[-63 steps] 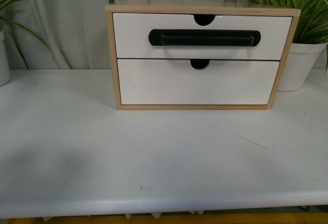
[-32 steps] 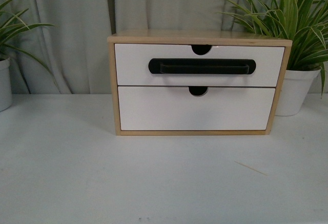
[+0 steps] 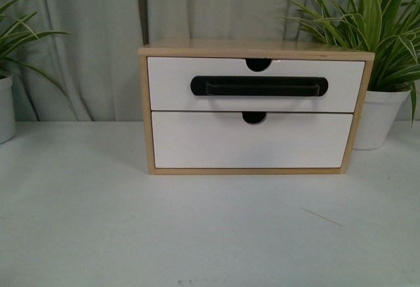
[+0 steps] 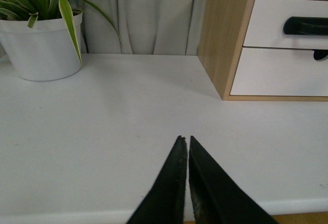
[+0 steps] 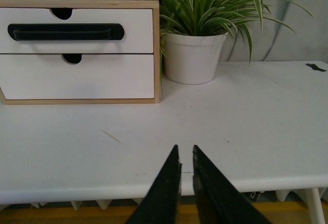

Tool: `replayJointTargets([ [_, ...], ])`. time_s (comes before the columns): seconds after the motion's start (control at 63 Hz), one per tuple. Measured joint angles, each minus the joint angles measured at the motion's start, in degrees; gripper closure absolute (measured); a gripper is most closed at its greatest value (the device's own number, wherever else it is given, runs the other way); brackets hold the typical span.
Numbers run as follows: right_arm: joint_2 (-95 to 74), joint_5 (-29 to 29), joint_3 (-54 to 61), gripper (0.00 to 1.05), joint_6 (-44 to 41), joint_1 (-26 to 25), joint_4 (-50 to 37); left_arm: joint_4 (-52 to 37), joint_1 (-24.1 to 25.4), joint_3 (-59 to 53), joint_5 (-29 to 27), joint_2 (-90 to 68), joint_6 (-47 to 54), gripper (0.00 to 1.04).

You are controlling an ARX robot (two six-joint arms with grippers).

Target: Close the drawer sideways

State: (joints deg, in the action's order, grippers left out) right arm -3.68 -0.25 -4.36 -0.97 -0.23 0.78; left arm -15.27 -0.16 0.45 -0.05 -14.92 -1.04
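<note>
The drawer (image 3: 256,85), white-fronted with a long black bar handle (image 3: 259,86) and a half-round notch in its top edge, sits flush in the light wood cabinet (image 3: 146,113) at the back middle of the white table. It also shows in the left wrist view (image 4: 266,24) and the right wrist view (image 5: 77,31). My left gripper (image 4: 185,139) is shut and empty, low over the table's front edge, left of the cabinet. My right gripper (image 5: 185,148) is shut and empty over the front edge, right of the cabinet. Neither arm shows in the front view.
A plain white drawer front (image 3: 252,140) without a handle lies below the handled one. A potted plant in a white pot (image 3: 379,117) stands right of the cabinet, another (image 4: 42,44) at the far left. A thin splinter (image 3: 321,217) lies on the table (image 3: 197,234).
The front view has tilted upward: the cabinet now sits lower in the picture and the table's front edge has left view. The drawer front looks the same throughout.
</note>
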Motion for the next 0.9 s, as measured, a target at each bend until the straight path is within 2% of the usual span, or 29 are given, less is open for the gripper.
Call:
replayJointTargets([
  [0.032, 0.24, -0.02, 0.24, 1.04, -0.09, 0.00, -0.07, 0.59, 0.02, 0.00, 0.00, 0.48, -0.07, 1.01],
  [0.317, 2.43, 0.04, 2.62, 1.03, 0.20, 0.00, -0.59, 5.03, 0.02, 0.00, 0.02, 4.90, 0.57, 1.01],
  [0.381, 3.34, 0.00, 3.96, 1.03, 0.20, 0.00, -0.57, 11.72, 0.02, 0.00, 0.00, 9.86, 0.59, 1.01],
  [0.444, 3.34, 0.04, 4.02, 1.03, 0.22, 0.00, -0.57, 14.73, 0.02, 0.00, 0.04, 13.55, 0.61, 1.01],
  [0.762, 3.45, 0.02, 4.02, 1.03, 0.22, 0.00, -0.57, 15.15, 0.02, 0.00, 0.02, 14.67, 0.59, 1.01],
  [0.794, 3.45, 0.00, 4.02, 1.00, 0.22, 0.00, -0.57, 15.15, 0.02, 0.00, 0.02, 14.67, 0.59, 0.94],
  [0.841, 3.45, 0.00, 4.02, 0.87, 0.22, 0.00, -0.57, 15.15, 0.02, 0.00, 0.02, 14.67, 0.59, 0.81],
  [0.905, 3.45, 0.02, 4.00, 0.75, 0.22, 0.00, -0.57, 15.15, 0.02, 0.00, 0.02, 14.67, 0.59, 0.71],
])
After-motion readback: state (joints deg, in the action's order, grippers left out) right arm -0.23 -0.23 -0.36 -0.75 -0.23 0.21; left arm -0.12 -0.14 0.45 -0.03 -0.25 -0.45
